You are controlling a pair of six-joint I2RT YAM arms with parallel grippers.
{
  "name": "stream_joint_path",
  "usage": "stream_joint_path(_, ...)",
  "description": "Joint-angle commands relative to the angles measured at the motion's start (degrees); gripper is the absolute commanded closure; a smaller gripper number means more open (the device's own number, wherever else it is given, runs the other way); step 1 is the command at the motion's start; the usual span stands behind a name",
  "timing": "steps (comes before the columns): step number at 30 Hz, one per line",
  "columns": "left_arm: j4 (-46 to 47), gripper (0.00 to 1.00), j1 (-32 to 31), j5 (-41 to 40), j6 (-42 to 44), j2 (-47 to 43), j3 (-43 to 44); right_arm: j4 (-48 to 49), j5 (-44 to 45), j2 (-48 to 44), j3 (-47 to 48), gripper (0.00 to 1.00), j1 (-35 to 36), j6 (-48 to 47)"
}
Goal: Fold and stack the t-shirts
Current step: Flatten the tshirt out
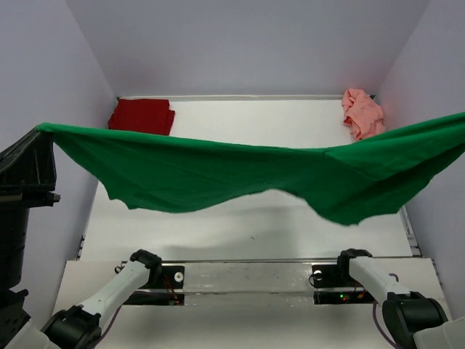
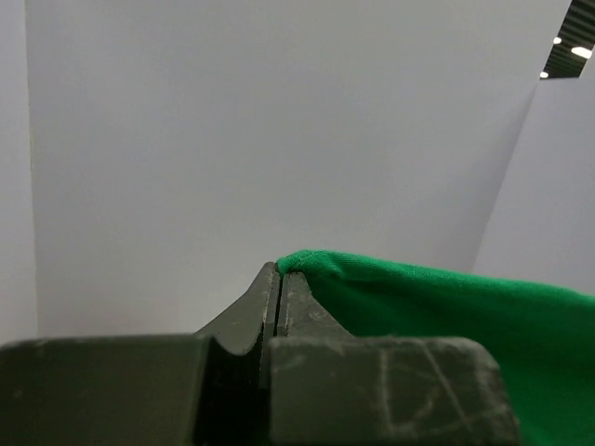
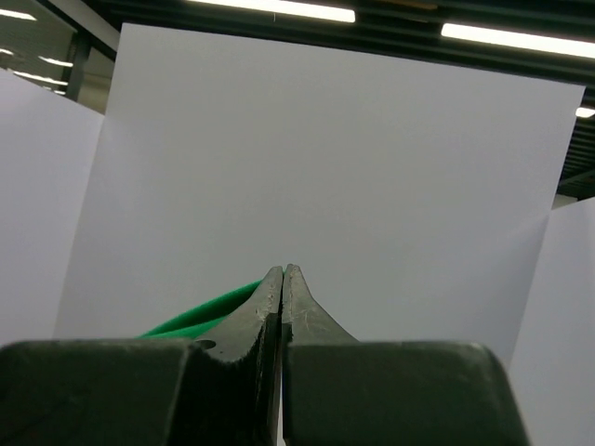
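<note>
The bright green t-shirt (image 1: 240,178) hangs stretched in the air across the whole top view, high above the table. My left gripper (image 1: 42,129) is shut on its left corner (image 2: 321,269); the jaws are pressed together on the cloth (image 2: 280,271). My right gripper (image 3: 283,271) is shut on the shirt's right end, a strip of green (image 3: 200,314) showing beside the closed jaws; it is out of the top view at the right edge. The dark red t-shirt (image 1: 142,116) lies folded at the table's far left. The salmon pink t-shirt (image 1: 362,114) lies crumpled at the far right.
White walls enclose the table (image 1: 254,225) on the left, back and right. Both arm bases (image 1: 149,270) sit on a metal strip at the near edge. The hanging green shirt hides the middle of the table.
</note>
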Motion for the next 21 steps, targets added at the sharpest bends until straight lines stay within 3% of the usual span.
stream_joint_path(1,-0.39,0.99,1.29,2.44,-1.08,0.13,-2.12,0.32,-1.06,0.19,-0.66,1.00,0.04,2.13)
stream_joint_path(7,1.10,0.99,1.38,-2.47,-1.26,3.98,-8.01,-0.56,4.19,5.35,-1.53,1.00,0.04,0.20)
stream_joint_path(12,3.47,0.98,1.38,-12.93,-3.20,11.98,-15.57,0.05,8.42,13.18,-5.40,1.00,0.04,-2.62)
stream_joint_path(15,9.85,0.99,1.55,-15.56,-5.21,16.99,-22.57,3.12,9.92,18.37,-10.66,1.00,0.04,-3.67)
stream_joint_path(21,14.36,0.99,4.27,-12.69,-8.91,30.88,-25.15,6.37,12.12,31.88,-18.40,1.00,0.04,-5.17)
